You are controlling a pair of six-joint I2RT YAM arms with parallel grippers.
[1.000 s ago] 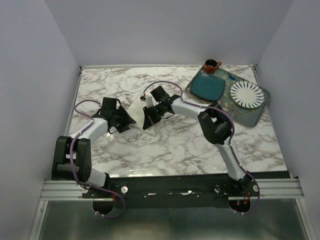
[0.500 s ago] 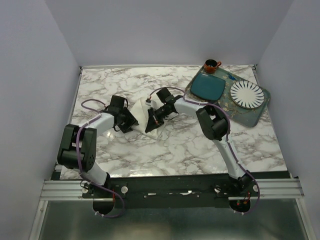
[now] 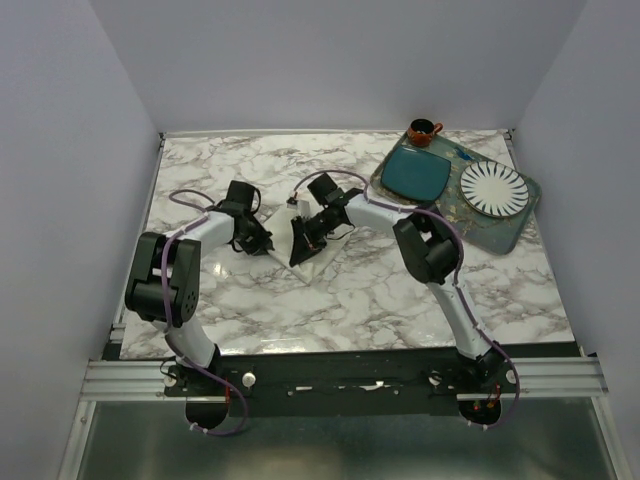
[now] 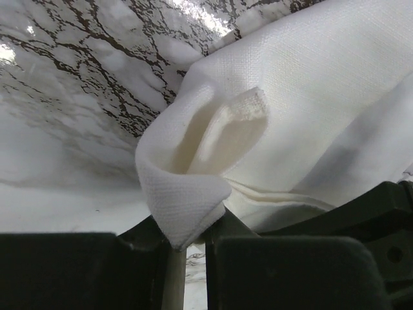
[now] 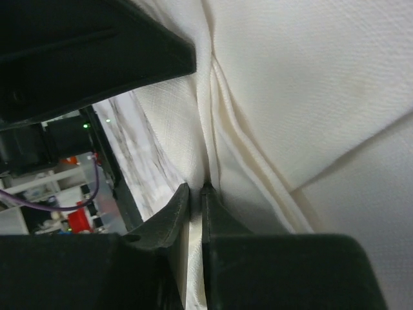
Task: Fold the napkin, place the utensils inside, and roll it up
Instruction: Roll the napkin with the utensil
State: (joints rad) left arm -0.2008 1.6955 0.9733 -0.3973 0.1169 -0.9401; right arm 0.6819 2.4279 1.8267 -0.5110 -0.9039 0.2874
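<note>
Two napkin [image 4: 322, 110] pinches, left hand [image 4: 188, 240], right hand [image 5: 195, 192]

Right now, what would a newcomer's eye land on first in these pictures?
The cream napkin sits bunched mid-table and is pinched from both sides. The left pincer grips a folded corner and the right pincer clamps a crease. Next comes the tray at the far right, holding a teal plate and a white ribbed plate.

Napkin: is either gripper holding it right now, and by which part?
Both hold it. The left gripper pinches a folded-over corner of the napkin; the right gripper is shut on a layered fold edge.
</note>
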